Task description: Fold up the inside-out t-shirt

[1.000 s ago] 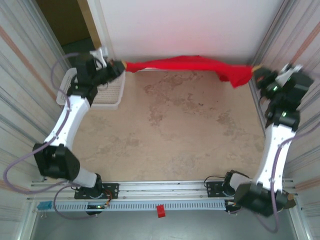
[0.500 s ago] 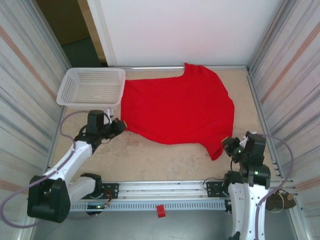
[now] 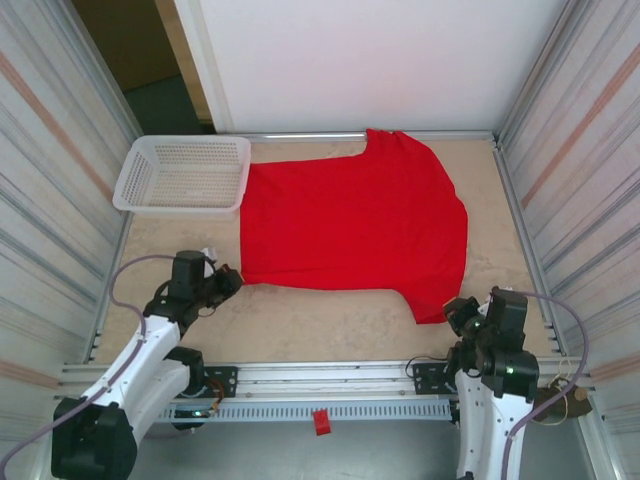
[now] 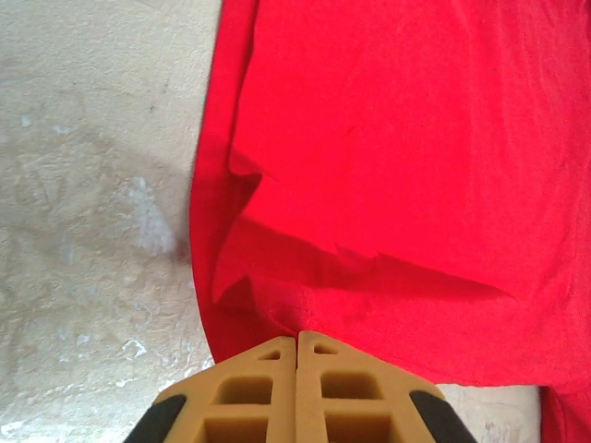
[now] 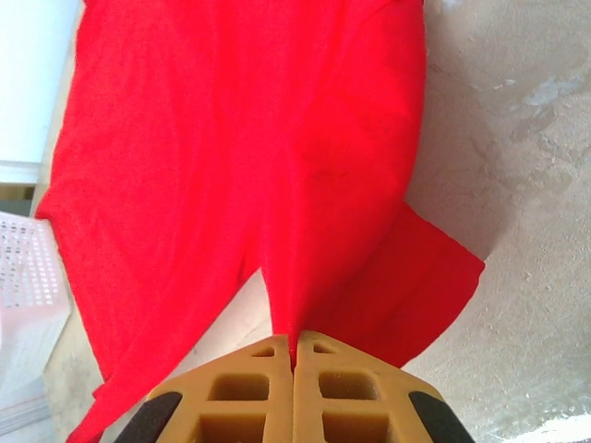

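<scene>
Shirt (image 3: 350, 225) now lies spread open on the table (image 3: 320, 325), red and nearly flat, with its far-left edge just beside the basket (image 3: 185, 172) and its right side near the right wall. The left gripper (image 3: 225, 279) is closed on the near-left corner, and the right gripper (image 3: 455, 313) is closed on the near-right corner; in both wrist views the fingers are together with red cloth pinched between the tips. One second ago the shirt was only a tight red band, held between the two grippers along the far edge of the table. Half a second ago it was already down, but its near edge made a curve. Now both grippers are closer to their bases and the near edge is straighter, with a small crease near the left corner. I judge the laying-out step is almost finished, so the real folding can soon start.
</scene>
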